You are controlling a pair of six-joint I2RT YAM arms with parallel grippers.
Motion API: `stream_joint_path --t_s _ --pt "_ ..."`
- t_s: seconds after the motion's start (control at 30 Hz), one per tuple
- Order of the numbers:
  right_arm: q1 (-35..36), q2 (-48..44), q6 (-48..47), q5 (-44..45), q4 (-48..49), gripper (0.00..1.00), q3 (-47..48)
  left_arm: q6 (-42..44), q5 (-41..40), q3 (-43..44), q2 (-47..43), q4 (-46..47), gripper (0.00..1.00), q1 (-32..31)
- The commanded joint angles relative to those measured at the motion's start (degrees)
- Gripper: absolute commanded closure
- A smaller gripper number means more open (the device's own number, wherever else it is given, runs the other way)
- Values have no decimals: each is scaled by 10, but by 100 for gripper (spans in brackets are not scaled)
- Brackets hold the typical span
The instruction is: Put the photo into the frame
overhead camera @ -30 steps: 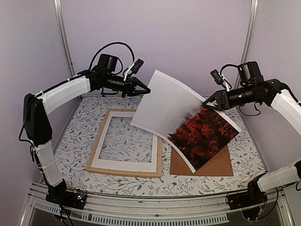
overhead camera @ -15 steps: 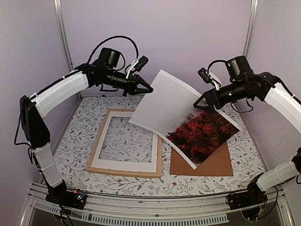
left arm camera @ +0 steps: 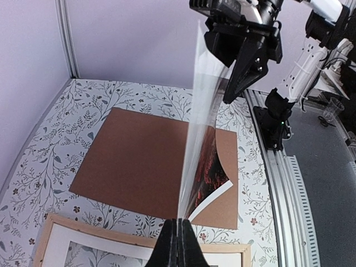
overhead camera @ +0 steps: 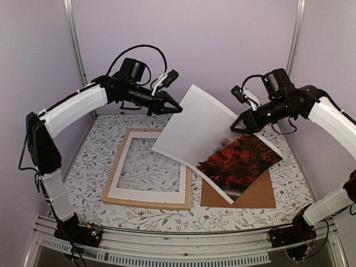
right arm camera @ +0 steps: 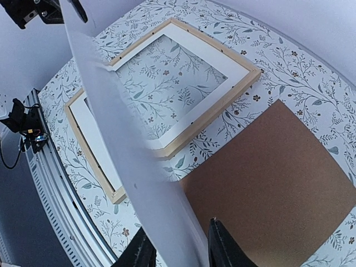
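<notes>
Top external view: the photo (overhead camera: 214,142) hangs in the air at the centre of the picture, tilted and slightly bowed. Its misty white half is toward the upper left and its red foliage half toward the lower right. The left gripper (overhead camera: 177,109) meets the sheet's upper left edge. In the left wrist view its fingers (left arm camera: 177,245) are pressed tight together on that edge, with the paper running edge-on away from them. The right gripper (overhead camera: 236,127) sits at the photo's upper right edge. In the right wrist view its two fingers (right arm camera: 223,247) stand partly apart at the bottom of the picture, with the white sheet passing between them. Whether either pad touches the paper I cannot tell.

Under the photo, the frame (overhead camera: 117,167) lies flat on the leaf-patterned table cover (overhead camera: 100,139), left of centre. A white mat (overhead camera: 147,195) sits inside the frame, and the pattern shows through its opening. The photo's lower left edge overlaps the frame's right side in this view but is raised clear of it. A brown backing board (overhead camera: 257,194) lies flat just beside the frame at the lower right, partly hidden behind the photo's red corner.
</notes>
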Motion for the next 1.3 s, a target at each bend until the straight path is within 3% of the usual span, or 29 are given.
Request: stream_joint_path --t_s 0.0,0.23,0.43,0.53,0.6,0.8,1.07,1.27 --pt "3 1 -6 -2 -1 69 16 3 3 19 14 -11 100 -9" --pt "3 2 -7 -4 1 81 10 2 4 22 20 -11 100 -12" --pt "3 1 -2 -9 1 100 15 -5 -11 14 14 1 98 -10" --pt "3 1 6 -9 1 100 22 -23 -32 -19 -7 35 85 -6" --pt "3 -1 15 -11 1 100 31 -47 -54 -49 -29 70 69 0" --pt "0 -8 49 -29 4 100 64 -179 -202 -175 -115 174 39 51" --pt "-27 -4 94 -78 7 100 120 -345 -414 -379 -213 170 19 156" --pt "-43 9 122 -125 36 100 132 -392 -467 -500 -207 189 13 261"
